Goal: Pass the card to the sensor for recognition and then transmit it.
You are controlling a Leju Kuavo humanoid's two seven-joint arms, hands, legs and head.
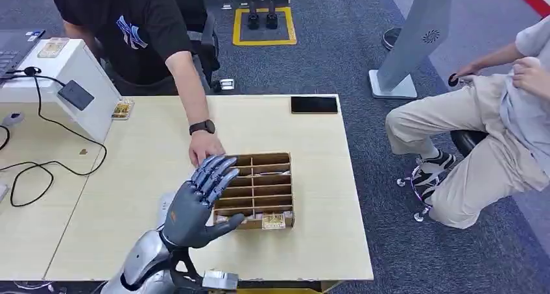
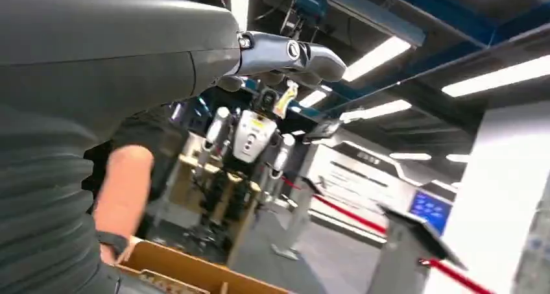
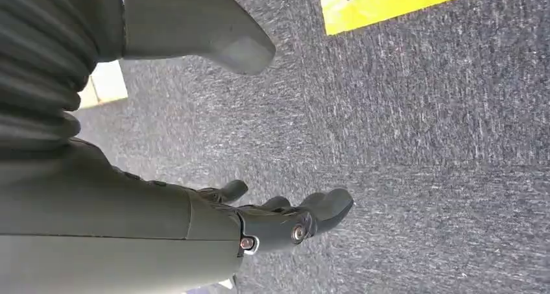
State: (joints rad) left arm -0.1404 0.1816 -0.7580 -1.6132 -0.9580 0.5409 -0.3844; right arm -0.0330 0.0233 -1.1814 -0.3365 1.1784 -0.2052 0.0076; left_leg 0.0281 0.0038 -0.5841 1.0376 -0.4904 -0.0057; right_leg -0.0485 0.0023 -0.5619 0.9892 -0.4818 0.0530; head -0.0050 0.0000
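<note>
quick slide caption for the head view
Robot's open left hand hovers beside the wooden card tray as a person's hand rests nearby.

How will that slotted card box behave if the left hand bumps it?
The card box looks like thin cardboard, so probably light and apt to slide on the smooth table. It sits low and flat, so tipping seems unlikely. The left hand, fingers spread, overlaps its near edge.

Your robot's dark grey left hand (image 1: 200, 200), fingers spread and holding nothing, covers the near-left corner of the brown cardboard divider tray (image 1: 259, 189), so you cannot see what lies in the compartments under its palm. Just past its fingertips, a person's bare hand (image 1: 204, 150) is partly hidden by them. The small printed cards (image 1: 273, 220) in the tray's near row, beside the thumb, are too small to read. In the left wrist view the tray's edge (image 2: 188, 271) is cut off and blurred.
</note>
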